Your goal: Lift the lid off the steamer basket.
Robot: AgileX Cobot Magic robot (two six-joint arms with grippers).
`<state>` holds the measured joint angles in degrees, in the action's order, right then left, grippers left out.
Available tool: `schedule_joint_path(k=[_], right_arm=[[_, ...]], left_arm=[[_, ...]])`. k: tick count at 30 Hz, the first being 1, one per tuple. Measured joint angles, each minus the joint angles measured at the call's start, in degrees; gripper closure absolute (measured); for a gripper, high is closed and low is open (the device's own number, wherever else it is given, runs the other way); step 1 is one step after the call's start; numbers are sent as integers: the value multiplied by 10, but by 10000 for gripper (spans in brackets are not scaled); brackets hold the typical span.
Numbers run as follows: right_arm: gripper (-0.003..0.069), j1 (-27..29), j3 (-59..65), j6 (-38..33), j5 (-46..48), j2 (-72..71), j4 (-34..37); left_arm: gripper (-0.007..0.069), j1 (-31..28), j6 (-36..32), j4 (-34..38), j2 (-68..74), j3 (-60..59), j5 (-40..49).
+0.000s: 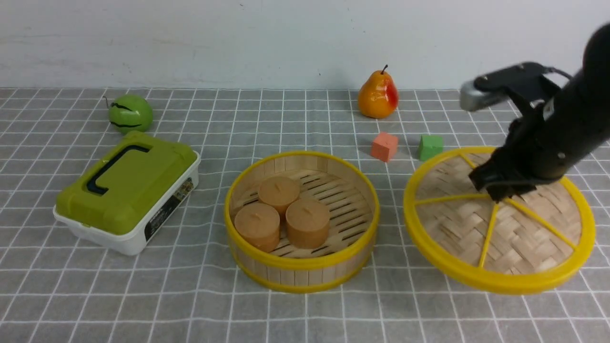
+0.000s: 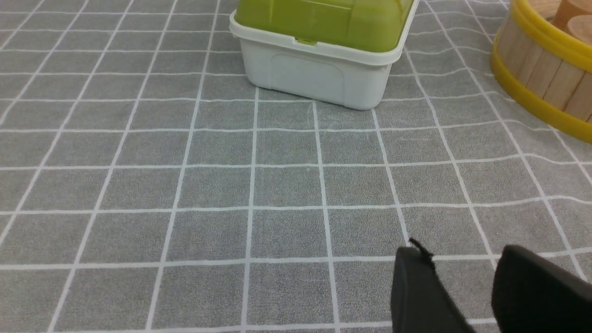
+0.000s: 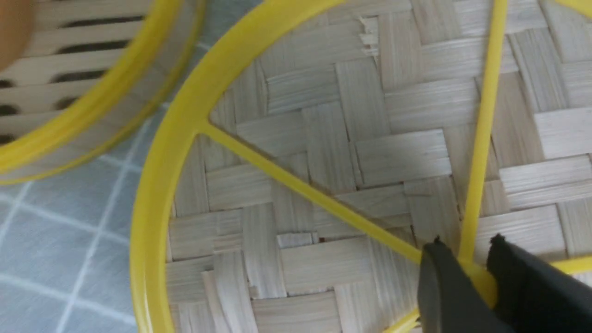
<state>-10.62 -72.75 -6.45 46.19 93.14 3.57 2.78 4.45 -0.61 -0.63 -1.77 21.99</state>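
Observation:
The steamer basket (image 1: 305,264) stands uncovered mid-table with three brown cylinders (image 1: 281,191) inside. It also shows in the left wrist view (image 2: 536,69) and in the right wrist view (image 3: 92,106). The lid (image 1: 476,233) is to the right of the basket, tilted, with its near edge low by the cloth. My right gripper (image 1: 500,190) is shut on the lid's centre knob (image 3: 478,277), one finger on each side of it in the right wrist view (image 3: 467,254). My left gripper (image 2: 462,263) is open and empty over the cloth and is out of the front view.
A white box with a green lid (image 1: 128,190) sits left of the basket, near the left gripper (image 2: 319,69). A green fruit (image 1: 130,113) lies behind it. A pear (image 1: 379,95), a red cube (image 1: 384,146) and a green cube (image 1: 430,146) sit behind the lid.

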Motion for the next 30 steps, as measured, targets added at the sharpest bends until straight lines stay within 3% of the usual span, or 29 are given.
schedule_joint_path(k=[6, 15, 21, 23, 26, 30], right_arm=[[573, 49, 18, 0, -93, 61, 5], [552, 55, 18, 0, -157, 133, 10], [302, 55, 18, 0, -147, 119, 36], [249, 55, 18, -1, -138, 98, 48], [202, 55, 18, -19, -120, 45, 65], [231, 55, 18, -51, -93, -48, 85]], left_arm=[[386, 0, 0, 0, 0, 0, 0], [386, 0, 0, 0, 0, 0, 0], [386, 0, 0, 0, 0, 0, 0], [386, 0, 0, 0, 0, 0, 0], [386, 0, 0, 0, 0, 0, 0], [386, 0, 0, 0, 0, 0, 0]])
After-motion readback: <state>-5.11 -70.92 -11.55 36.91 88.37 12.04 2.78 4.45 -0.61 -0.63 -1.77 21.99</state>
